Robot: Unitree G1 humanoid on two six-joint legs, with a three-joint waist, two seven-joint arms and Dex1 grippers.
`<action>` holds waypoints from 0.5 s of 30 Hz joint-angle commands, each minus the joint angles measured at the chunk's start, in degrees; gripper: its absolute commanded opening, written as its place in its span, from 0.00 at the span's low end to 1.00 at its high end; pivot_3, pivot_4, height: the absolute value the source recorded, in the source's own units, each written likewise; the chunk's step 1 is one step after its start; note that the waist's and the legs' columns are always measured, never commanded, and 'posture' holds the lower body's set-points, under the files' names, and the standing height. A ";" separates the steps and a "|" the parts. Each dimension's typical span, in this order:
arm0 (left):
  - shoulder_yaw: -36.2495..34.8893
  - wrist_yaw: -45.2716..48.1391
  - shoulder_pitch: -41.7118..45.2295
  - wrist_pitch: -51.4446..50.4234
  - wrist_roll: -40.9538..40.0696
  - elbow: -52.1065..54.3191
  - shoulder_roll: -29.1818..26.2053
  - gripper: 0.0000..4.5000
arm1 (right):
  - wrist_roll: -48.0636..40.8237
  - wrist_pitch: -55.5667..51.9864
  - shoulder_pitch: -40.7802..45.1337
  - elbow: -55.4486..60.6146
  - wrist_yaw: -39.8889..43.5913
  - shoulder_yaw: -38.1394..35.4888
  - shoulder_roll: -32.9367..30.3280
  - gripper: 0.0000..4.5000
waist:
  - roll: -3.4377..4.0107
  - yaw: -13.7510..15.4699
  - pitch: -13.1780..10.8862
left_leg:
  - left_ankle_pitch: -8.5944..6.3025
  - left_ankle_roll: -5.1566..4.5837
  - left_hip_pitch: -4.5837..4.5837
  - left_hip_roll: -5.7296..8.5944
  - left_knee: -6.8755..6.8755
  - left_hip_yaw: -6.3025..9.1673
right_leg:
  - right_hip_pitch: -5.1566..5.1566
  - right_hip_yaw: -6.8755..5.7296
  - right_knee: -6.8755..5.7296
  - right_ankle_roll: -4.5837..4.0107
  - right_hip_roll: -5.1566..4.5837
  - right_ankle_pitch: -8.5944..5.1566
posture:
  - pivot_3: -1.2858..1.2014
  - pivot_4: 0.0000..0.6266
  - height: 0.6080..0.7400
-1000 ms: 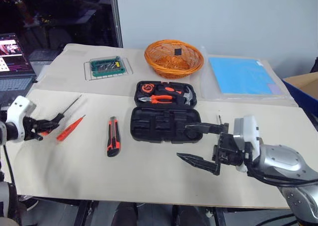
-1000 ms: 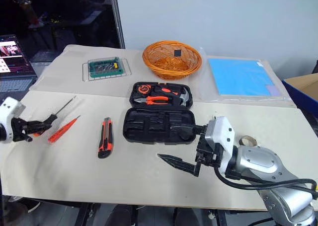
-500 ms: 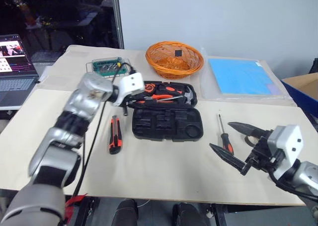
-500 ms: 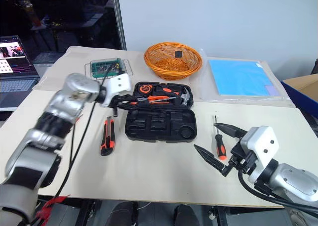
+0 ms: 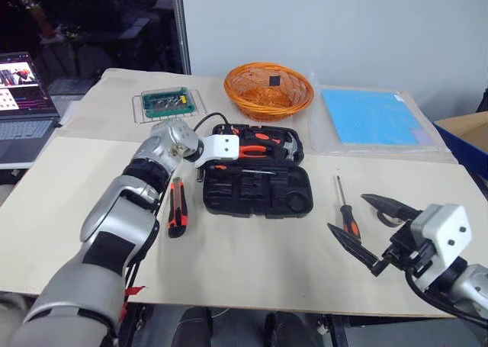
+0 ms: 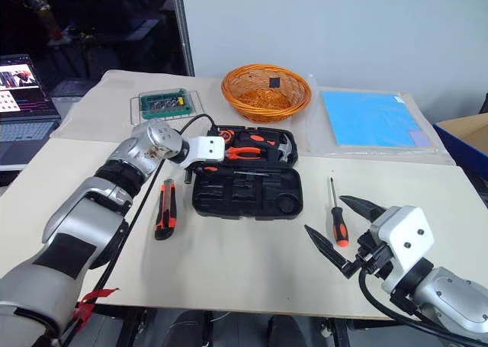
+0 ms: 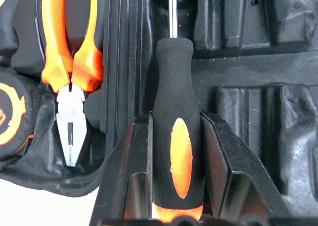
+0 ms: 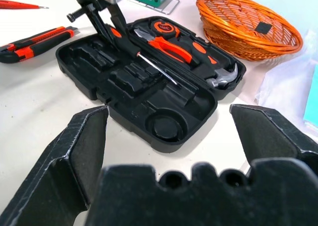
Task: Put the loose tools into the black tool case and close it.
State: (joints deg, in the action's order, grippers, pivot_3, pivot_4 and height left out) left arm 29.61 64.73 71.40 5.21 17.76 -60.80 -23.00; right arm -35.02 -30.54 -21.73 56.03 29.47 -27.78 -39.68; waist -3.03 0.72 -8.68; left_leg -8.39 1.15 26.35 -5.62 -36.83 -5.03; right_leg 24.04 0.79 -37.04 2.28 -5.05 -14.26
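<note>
Across the middle of the desk [image 5: 252, 271] the black tool case [image 5: 258, 191] lies open, its recessed half toward the near edge and its other half holding orange-handled pliers [image 7: 67, 42] and a hammer [image 5: 288, 143]. Over the case's left end, the left gripper [image 7: 175, 193] has its jaws clamped on a black-and-orange screwdriver [image 7: 174, 136], whose shaft lies across the recesses; whether it is seated is hard to tell. Near the desk's right near corner the right gripper [image 5: 371, 229] hangs with jaws wide apart. Beside it lies a second screwdriver [image 5: 345, 210]. Left of the case lies the utility knife [image 5: 176, 207]; the tester screwdriver [image 8: 20, 5] lies farther left.
</note>
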 commanded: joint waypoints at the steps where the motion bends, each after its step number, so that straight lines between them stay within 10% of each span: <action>1: -1.83 0.15 1.55 0.22 -0.11 -1.56 1.57 0.31 | -0.51 -0.31 0.66 1.74 -0.98 -0.93 -0.22 1.00 | 0.00 0.00 0.00 | 0.00 0.00 0.00 0.02 0.00 0.00 | 0.01 0.00 0.00 0.00 0.00 0.00 | 0.52 0.24 1.00; 6: -8.41 4.49 1.21 -3.71 -5.29 2.37 -0.90 0.69 | -1.07 -0.73 1.35 1.96 -1.12 -0.52 -0.51 1.00 | 0.02 0.01 0.00 | 0.00 -0.01 0.03 0.06 -0.01 0.04 | 0.00 0.00 -0.01 0.02 -0.02 -0.01 | 0.52 0.24 1.00; 10: -15.36 9.17 -1.54 -11.20 -12.67 9.48 -3.19 0.69 | -1.19 -0.74 2.21 1.42 -1.18 -0.29 -0.50 1.00 | 0.03 -0.26 0.00 | 0.00 -0.01 0.05 0.05 -0.01 0.06 | 0.03 0.01 -0.03 0.01 -0.01 -0.01 | 0.52 0.24 1.00; 15: -24.01 4.50 -10.73 -24.75 -22.02 25.52 -0.86 0.26 | -0.16 -1.98 4.67 -1.38 -4.69 -0.31 1.28 1.00 | 0.13 -0.12 0.06 | 0.01 -0.02 0.01 0.06 -0.02 0.08 | -0.03 -0.01 -0.06 0.02 -0.02 -0.01 | 0.52 0.24 1.00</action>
State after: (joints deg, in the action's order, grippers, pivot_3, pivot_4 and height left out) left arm 8.96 71.81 63.55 -14.83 0.47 -42.91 -25.37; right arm -35.14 -31.60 -18.25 55.45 27.44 -27.13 -39.25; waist -2.90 0.60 -8.62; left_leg -8.38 1.13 26.34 -5.56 -36.85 -4.94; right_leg 23.97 0.78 -37.10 2.30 -5.08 -14.27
